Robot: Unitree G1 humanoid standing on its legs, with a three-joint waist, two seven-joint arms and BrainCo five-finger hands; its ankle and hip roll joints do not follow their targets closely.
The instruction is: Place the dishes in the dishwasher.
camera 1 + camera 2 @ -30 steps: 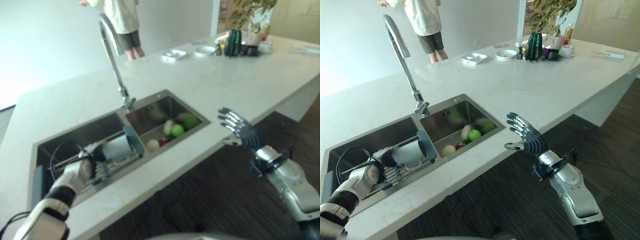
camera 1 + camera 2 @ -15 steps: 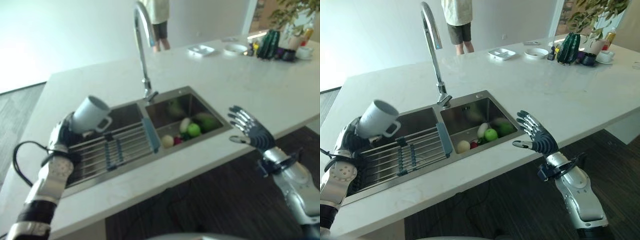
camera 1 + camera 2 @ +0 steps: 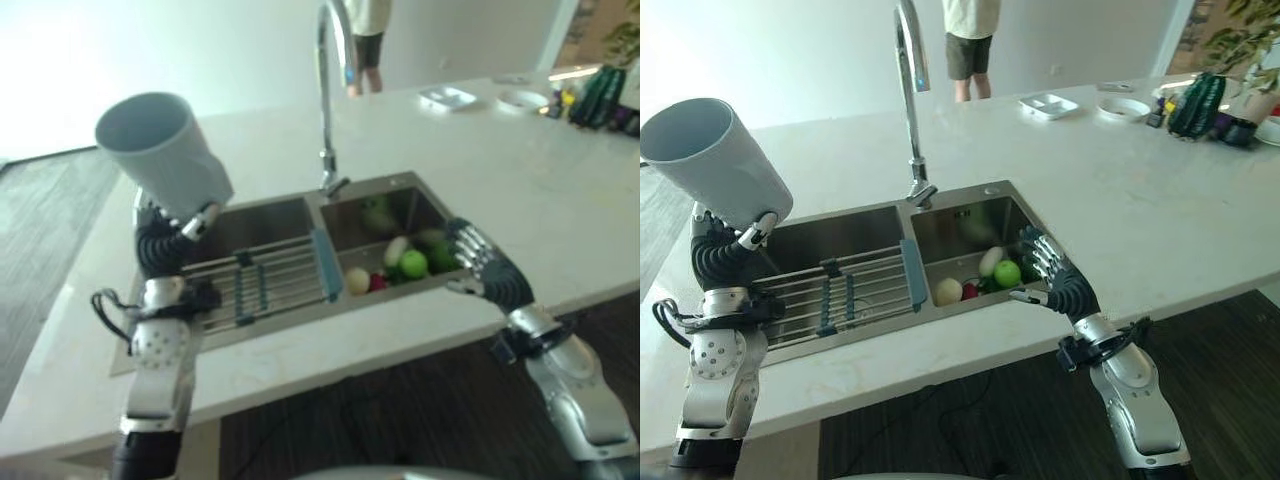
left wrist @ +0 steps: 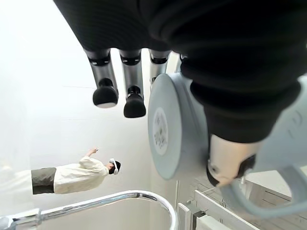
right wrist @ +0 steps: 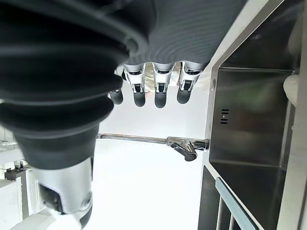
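Lifted well clear of the sink rack since a moment ago, the pale grey mug [image 3: 160, 150] now sits high above the counter's left end with its open mouth tilted up, the left hand [image 3: 165, 232] beneath it with thumb and fingers clamped on its base and handle. Meanwhile the right hand [image 3: 1055, 283] has come in over the front edge of the right sink basin [image 3: 970, 225], fingers straight and spread, holding nothing, just above the green apple [image 3: 1007, 273] and other produce, while the drying rack [image 3: 835, 290] lies across the left basin
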